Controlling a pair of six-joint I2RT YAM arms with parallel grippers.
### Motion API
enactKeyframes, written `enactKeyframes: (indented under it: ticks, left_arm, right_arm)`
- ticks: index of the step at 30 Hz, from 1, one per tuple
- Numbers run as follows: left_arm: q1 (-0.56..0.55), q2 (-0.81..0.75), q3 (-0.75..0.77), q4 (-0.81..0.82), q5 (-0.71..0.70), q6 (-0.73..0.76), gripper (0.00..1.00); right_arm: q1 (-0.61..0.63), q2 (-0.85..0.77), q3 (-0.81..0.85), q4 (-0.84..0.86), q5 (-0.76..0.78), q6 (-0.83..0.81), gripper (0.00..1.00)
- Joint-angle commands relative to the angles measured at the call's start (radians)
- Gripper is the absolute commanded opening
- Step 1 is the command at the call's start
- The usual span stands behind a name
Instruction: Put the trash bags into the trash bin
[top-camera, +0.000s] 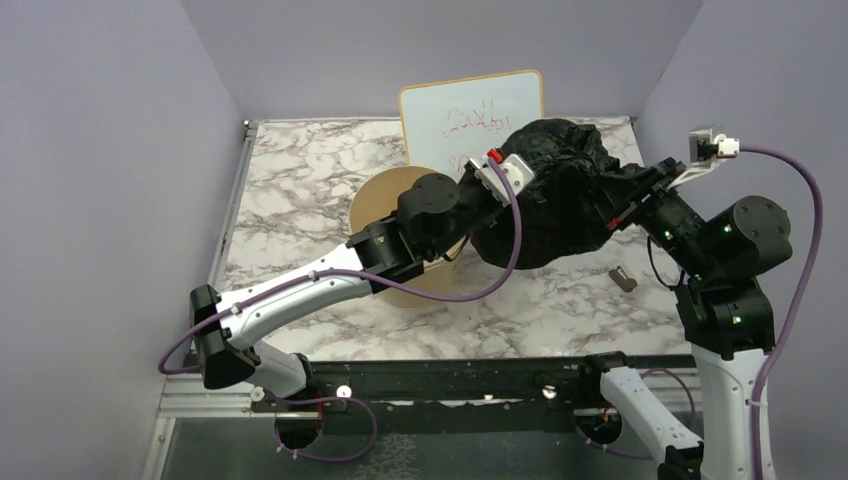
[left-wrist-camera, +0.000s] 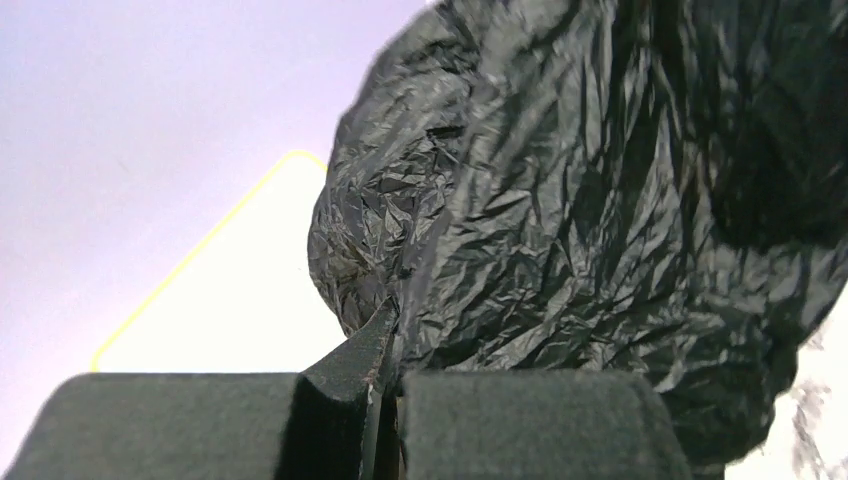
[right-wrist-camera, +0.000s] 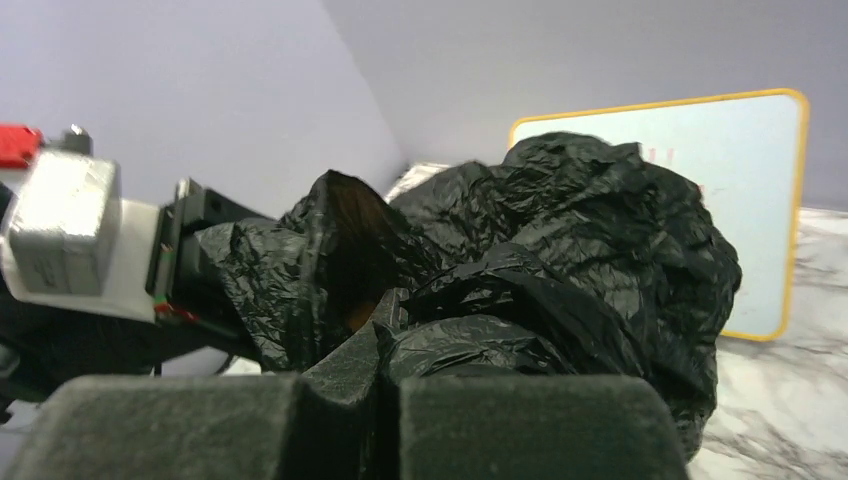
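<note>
Marbled white-and-grey veining covers the table (top-camera: 300, 200), which is enclosed by plain lilac walls. One tan-cream trash bin (top-camera: 383, 195), cylindrical and smooth-sided, is seen, largely hidden by the left arm. One trash bag (top-camera: 560, 195), glossy black, thin and heavily crinkled, is bunched into a puffy bundle just right of the bin. One yellow-framed whiteboard (top-camera: 470, 105) scrawled in red is stood behind the bin. Two grippers are counted: the left gripper (left-wrist-camera: 387, 345) and the right gripper (right-wrist-camera: 380, 345). Each has its jaws pressed together, pinching a fold of the bag.
</note>
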Motion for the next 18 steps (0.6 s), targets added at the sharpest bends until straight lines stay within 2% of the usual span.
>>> enactKeyframes:
  ticks: [1, 3, 8, 14, 18]
  left_arm:
    - [0.008, -0.037, 0.05, 0.04, -0.052, 0.11, 0.0]
    - [0.009, -0.041, 0.054, 0.067, -0.063, 0.141, 0.0]
    - [0.012, -0.009, 0.152, 0.065, -0.031, 0.214, 0.0]
    - [0.011, 0.025, 0.232, 0.037, -0.015, 0.264, 0.0]
    - [0.011, 0.013, 0.237, 0.052, -0.013, 0.263, 0.0]
  right_arm:
    - [-0.005, 0.014, -0.048, 0.121, -0.164, 0.068, 0.01]
    - [-0.005, 0.029, -0.054, 0.15, -0.215, 0.083, 0.01]
    - [-0.005, 0.096, -0.015, 0.021, -0.133, 0.049, 0.01]
    - [-0.005, 0.064, -0.067, 0.14, -0.191, 0.11, 0.01]
    - [-0.005, 0.064, -0.059, 0.12, -0.166, 0.103, 0.01]
